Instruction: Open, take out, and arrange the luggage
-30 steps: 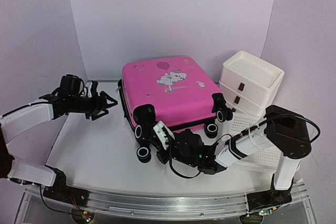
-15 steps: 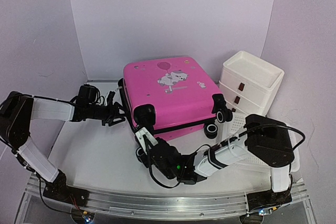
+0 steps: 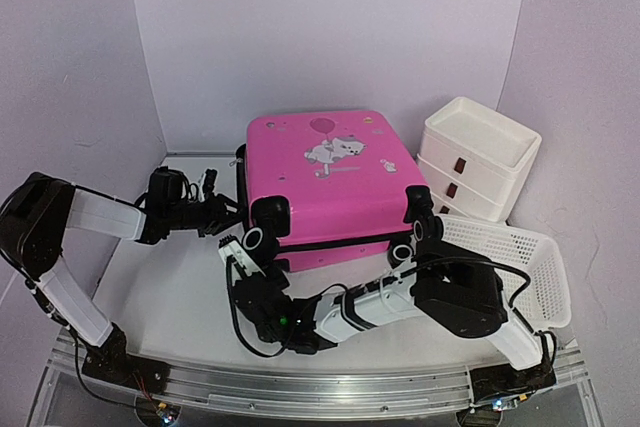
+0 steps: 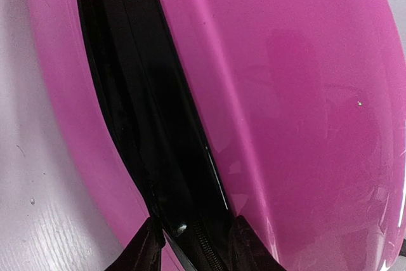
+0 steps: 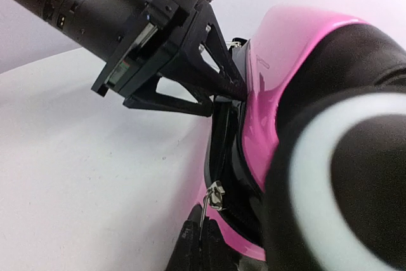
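The luggage (image 3: 320, 182) is laid flat at the middle back of the table (image 3: 170, 297), print side up, with its wheeled end toward the arms. That near end is partly covered by the right arm, so the wheels cannot be counted with certainty. 1 wheel (image 5: 355, 176) fills the right wrist view, blurred and cut off by the frame.

The left gripper (image 5: 228, 101) is set against the luggage's left side. Its jaws are part spread, 1 tip on either side of the black zip band (image 4: 158, 157); only the 2 tips are seen in its own view, and whether they press the band cannot be told.

The right gripper (image 5: 200, 245) is held low at the near left corner. Its jaws are pressed together and appear to pinch the tab of 1 silver zip pull (image 5: 214, 195), though the tips are cut off at the bottom edge.

At the right, 1 white drawer stack (image 3: 480, 162) of 3 tiers is seen behind 1 white mesh basket (image 3: 520, 257); the basket's near side is hidden by the right arm.
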`<state>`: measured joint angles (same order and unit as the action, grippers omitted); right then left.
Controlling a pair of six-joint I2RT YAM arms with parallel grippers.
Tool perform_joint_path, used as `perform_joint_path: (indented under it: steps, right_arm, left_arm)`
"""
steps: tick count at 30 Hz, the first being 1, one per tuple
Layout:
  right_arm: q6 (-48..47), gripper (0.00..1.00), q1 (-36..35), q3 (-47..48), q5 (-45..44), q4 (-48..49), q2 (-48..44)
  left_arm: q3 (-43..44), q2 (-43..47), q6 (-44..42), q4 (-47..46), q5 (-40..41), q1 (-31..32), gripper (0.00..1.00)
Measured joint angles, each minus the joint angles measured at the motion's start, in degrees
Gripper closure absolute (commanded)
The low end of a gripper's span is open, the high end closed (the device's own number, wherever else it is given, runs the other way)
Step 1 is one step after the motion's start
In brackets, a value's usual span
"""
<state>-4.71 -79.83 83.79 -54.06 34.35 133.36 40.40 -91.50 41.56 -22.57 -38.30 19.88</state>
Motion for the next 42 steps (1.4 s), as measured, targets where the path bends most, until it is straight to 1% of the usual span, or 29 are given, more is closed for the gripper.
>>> perform_joint_path:
  steps: [2, 3, 4, 5, 6, 7, 9, 10, 12, 13, 14, 16, 19, 21, 23, 26, 27, 29, 32, 35, 37, 39, 42]
  right_arm:
    - [-1.6, 1.0, 0.0, 3.3, -1.2, -0.4, 2.1]
    - [-2.1, 0.97, 0.0, 4.2, -1.4, -0.7, 2.6]
    - [-2.4, 0.91, 0.0, 4.6, -1.2, -1.3, 2.7]
    - [-2.7, 0.81, 0.0, 4.9, -0.9, -2.2, 2.7]
    - [-2.7, 0.73, 0.0, 5.1, 0.1, -3.0, 2.7]
    - [-2.4, 0.64, 0.0, 5.2, 2.6, -4.1, 2.4]
    - [-1.2, 0.46, -0.2, 4.7, 10.1, -8.9, 0.9]
    - [0.1, 0.37, -0.6, 3.6, 13.7, -12.6, -1.1]
    - [3.5, 0.13, -1.5, 1.0, 19.8, -22.0, -6.4]
    - [5.2, 0.06, -1.8, 0.0, 22.8, -27.1, -9.7]
    - [7.0, 0.02, -2.2, -0.9, 25.7, -32.0, -13.3]
    - [9.9, 0.02, -3.0, -2.6, 31.2, -40.5, -21.2]
    - [13.1, 0.02, -3.2, -5.9, 37.2, -49.3, -32.8]
    - [14.6, 0.02, -3.0, -7.6, 38.6, -55.0, -39.3]
    - [15.6, 0.02, -2.6, -8.4, 38.1, -61.6, -45.0]
    - [16.5, 0.02, 0.6, -8.9, 38.0, -69.6, -51.3]
    - [16.9, 0.02, 3.3, -9.5, 38.9, -71.7, -53.4]
    - [17.7, 0.02, 11.8, -11.0, 40.9, -75.0, -57.1]
    - [19.2, 0.02, 25.4, -12.0, 44.0, -78.1, -59.9]
    - [21.2, 0.02, 39.6, -12.0, 51.8, -80.1, -60.1]
    - [22.5, 0.02, 47.7, -12.0, 57.9, -80.8, -59.3]
    - [23.5, 0.02, 53.6, -12.0, 62.9, -81.1, -57.7]
    - [23.7, 0.02, 57.5, -13.0, 69.0, -80.6, -55.0]
  left_arm:
    - [-1.2, 0.6, 0.2, -1.5, 1.1, 0.0, 0.65]
    - [-1.9, 1.0, 0.3, -2.2, 2.0, 0.0, 0.65]
    - [-2.4, 1.4, 0.3, -2.8, 2.6, 0.0, 0.64]
    - [-2.9, 1.9, 0.3, -3.1, 3.1, 0.0, 0.61]
    - [-3.4, 2.3, 0.3, -3.0, 3.4, 0.0, 0.58]
    - [-4.2, 2.8, 0.3, -2.9, 3.4, 0.0, 0.55]
    - [-6.6, 4.3, 0.3, -1.1, 2.4, 0.0, 0.46]
    - [-7.8, 5.5, 0.2, -0.4, 1.6, -0.1, 0.4]
    - [-9.3, 9.1, -0.4, 3.6, 1.2, -0.6, 0.31]
    - [-9.7, 10.9, -0.8, 5.9, 1.0, -0.8, 0.27]
    - [-9.8, 12.4, -1.4, 7.7, 0.9, -1.0, 0.24]
    - [-9.8, 16.8, -1.8, 11.7, 0.9, -1.2, 0.2]
    - [-9.7, 23.0, -2.9, 16.8, 0.9, -1.3, 0.16]
    - [-9.1, 27.4, -3.2, 21.4, 1.0, -1.3, 0.14]
    - [-7.3, 31.2, -4.1, 26.6, 1.1, -1.3, 0.14]
    - [-2.6, 35.0, -4.9, 34.1, 1.5, -1.0, 0.14]
    - [-0.8, 35.9, -5.3, 36.2, 1.9, -0.9, 0.13]
    - [2.3, 37.0, -5.6, 39.0, 3.5, 1.2, 0.14]
    - [7.0, 36.8, -5.6, 42.8, 8.0, 9.2, 0.15]
    - [11.5, 34.3, -5.6, 46.2, 14.0, 19.1, 0.16]
    - [14.6, 32.0, -5.6, 48.2, 17.7, 24.0, 0.16]
    - [17.6, 29.8, -5.8, 50.1, 20.7, 26.8, 0.17]
    - [22.4, 26.3, -6.3, 51.9, 24.6, 30.1, 0.17]
